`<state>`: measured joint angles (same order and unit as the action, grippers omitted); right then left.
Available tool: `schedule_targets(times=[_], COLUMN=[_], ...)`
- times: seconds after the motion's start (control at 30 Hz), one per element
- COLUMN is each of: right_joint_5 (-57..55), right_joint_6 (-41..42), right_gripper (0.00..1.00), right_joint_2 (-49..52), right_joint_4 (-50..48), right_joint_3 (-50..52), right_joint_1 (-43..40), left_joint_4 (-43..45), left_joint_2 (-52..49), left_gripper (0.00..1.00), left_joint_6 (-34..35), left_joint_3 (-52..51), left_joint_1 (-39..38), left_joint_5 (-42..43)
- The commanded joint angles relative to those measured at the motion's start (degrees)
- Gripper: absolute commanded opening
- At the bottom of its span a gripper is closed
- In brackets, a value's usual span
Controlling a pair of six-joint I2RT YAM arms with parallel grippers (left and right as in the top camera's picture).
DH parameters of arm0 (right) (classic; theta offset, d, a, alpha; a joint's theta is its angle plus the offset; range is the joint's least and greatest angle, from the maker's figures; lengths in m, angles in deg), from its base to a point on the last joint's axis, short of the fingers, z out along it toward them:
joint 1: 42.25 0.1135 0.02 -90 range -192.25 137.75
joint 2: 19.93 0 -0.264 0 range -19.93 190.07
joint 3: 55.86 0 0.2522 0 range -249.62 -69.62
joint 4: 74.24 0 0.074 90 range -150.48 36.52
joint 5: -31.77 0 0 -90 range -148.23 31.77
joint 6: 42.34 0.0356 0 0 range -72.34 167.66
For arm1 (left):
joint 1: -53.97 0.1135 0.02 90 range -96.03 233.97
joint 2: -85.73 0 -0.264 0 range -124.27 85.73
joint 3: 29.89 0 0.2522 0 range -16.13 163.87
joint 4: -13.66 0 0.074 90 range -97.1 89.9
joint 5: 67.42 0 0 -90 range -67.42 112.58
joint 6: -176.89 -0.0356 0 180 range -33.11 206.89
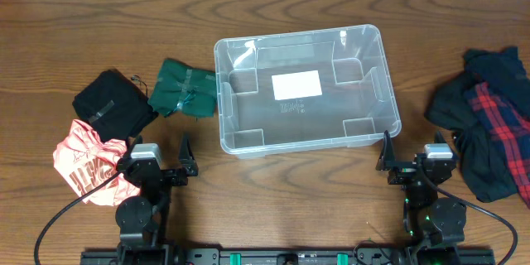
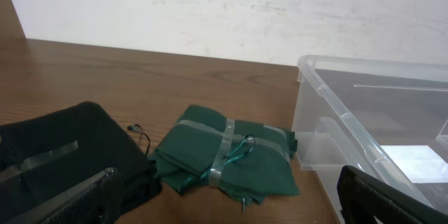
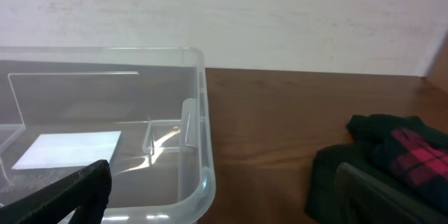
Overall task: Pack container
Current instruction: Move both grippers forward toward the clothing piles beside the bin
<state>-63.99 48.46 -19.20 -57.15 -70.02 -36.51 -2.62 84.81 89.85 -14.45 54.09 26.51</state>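
1. Two sets of fingers, my left gripper (image 1: 157,156) and right gripper (image 1: 420,156), hover released at the desk's near edge, holding nothing.
2. Waiting for packing are a crumpled coral-pink garment (image 1: 87,157), a black folded fabric pouch (image 1: 112,103) and a tied green cloth bundle (image 1: 182,89) at the left edge, and a navy-and-red plaid garment (image 1: 489,124) at the right edge.
3. Mid-desk, the large clear plastic rectangular container (image 1: 257,103) sits empty, which I judge reachable by both arms.

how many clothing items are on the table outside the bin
4: a black folded bundle, a dark green folded bundle and a crumpled coral-pink garment left of the clear plastic rectangular bin; a navy and red plaid heap right of it, possibly several pieces.
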Motion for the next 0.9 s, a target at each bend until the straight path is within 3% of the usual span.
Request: schedule_targets(times=[0.0,0.3,0.43,0.6,0.87], right_joint_5=[2.2,2.8,-0.4,-3.1,-3.7], right_joint_6=[-0.4,0.9,0.9,2.3,7.5], right_gripper=[0.99,0.99,0.99,0.99,0.99], right_joint_2=[0.1,0.2,1.7,9.0,30.5], right_joint_4=[-0.6,2.5,8.8,18.7,37.4], right_joint_3=[0.1,-3.8,-10.6,-23.2,-46.5], right_joint_1=[-0.4,-0.4,-0.4,-0.4,-0.5], left_joint_4=[-1.0,-1.6,-7.2,-17.1,-40.4], left_joint_2=[-0.1,-1.0,-5.4,-17.2,-42.9], left_gripper=[0.98,0.98,0.98,0.98,0.98], left_joint_6=[0.3,4.9,6.3,6.6,6.6], left_joint_3=[-1.4,2.4,9.3,23.1,47.8], left_joint_1=[-0.2,-0.2,-0.2,-0.2,-0.2], left_joint_5=[0.8,3.5,4.7,8.3,16.1])
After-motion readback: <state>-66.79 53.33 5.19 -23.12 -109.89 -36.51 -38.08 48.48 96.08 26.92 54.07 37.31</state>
